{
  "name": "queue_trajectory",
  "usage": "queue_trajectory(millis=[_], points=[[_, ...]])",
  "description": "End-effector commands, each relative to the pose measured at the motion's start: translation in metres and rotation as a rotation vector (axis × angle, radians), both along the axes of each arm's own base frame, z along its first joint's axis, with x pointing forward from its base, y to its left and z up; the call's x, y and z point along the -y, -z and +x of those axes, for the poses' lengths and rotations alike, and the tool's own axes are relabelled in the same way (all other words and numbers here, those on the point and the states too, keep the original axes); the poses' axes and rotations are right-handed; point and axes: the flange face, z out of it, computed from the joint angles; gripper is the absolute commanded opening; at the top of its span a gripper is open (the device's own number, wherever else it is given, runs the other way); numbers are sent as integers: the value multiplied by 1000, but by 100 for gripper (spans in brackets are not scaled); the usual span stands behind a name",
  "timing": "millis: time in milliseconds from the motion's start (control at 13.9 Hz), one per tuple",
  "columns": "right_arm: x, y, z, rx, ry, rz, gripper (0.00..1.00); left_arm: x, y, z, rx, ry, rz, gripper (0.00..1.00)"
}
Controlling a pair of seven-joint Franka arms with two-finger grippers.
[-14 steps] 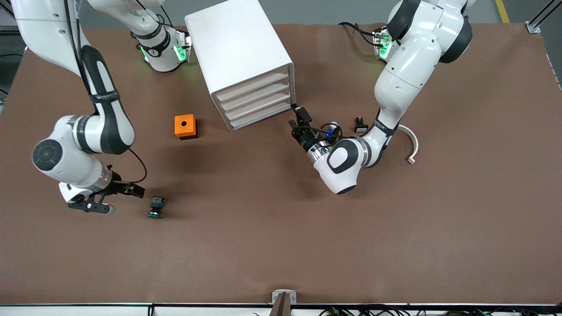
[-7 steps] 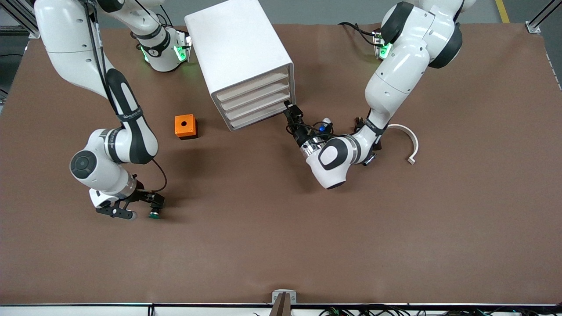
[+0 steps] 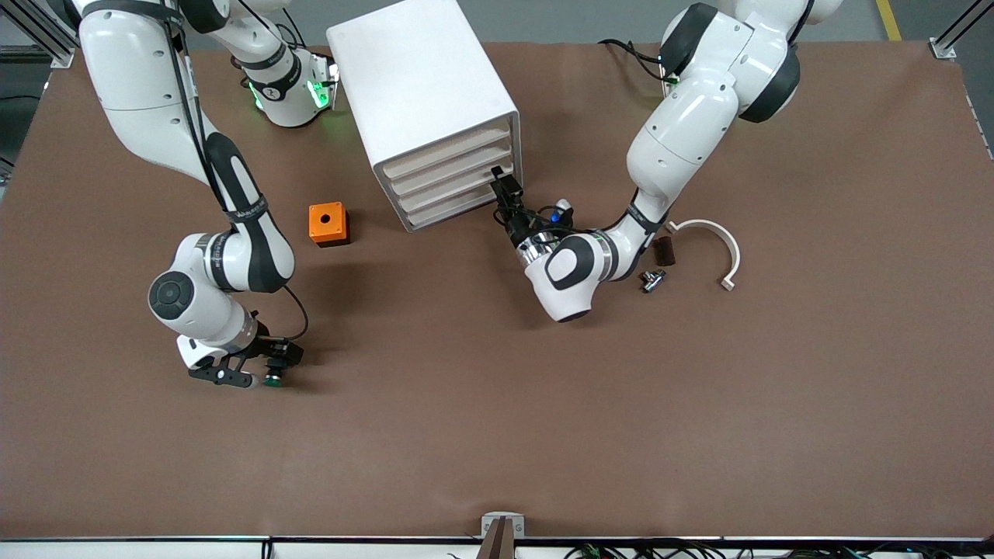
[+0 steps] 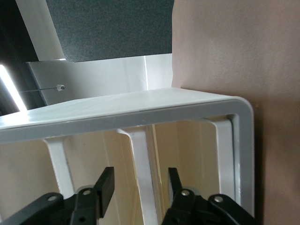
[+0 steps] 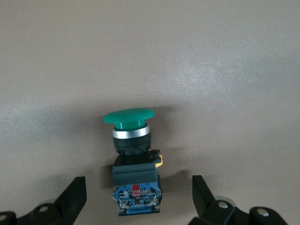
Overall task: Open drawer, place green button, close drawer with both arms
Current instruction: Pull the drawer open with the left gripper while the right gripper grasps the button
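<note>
My right gripper (image 5: pixel 136 197) is open, straddling the button (image 5: pixel 133 159) on the table nr the front camera; its long axis runs straight out btwn my fingers, green cap leading. Left gripper (image 4: pixel 138 187) (also open) brackets a drawer (image 3: pixel 458 203) front edge at the cabinet (image 3: pixel 423 93).

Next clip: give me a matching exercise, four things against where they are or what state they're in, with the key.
Things:
1. left gripper
2. right gripper
3. button
4. orange box

Places or states:
A. lying on the table, green cap pointing away from the open fingers on either side of it
B. open, at the cabinet front, by the drawer fronts
C. alone on the table, beside the cabinet toward the right arm's end
D. open, low over the table, a finger on each side of the button

Pairs: 1-B, 2-D, 3-A, 4-C
</note>
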Motion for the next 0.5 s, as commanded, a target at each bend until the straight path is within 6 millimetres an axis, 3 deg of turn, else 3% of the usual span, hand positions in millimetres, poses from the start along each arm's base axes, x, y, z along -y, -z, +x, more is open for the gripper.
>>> queue_trajectory(millis=[0, 432], points=[[-1, 6, 5, 5, 10, 5, 100, 14, 2, -6, -14, -4, 6, 47], [-3, 9, 9, 8, 1, 3, 80, 29, 4, -26, -6, 44, 38, 28]])
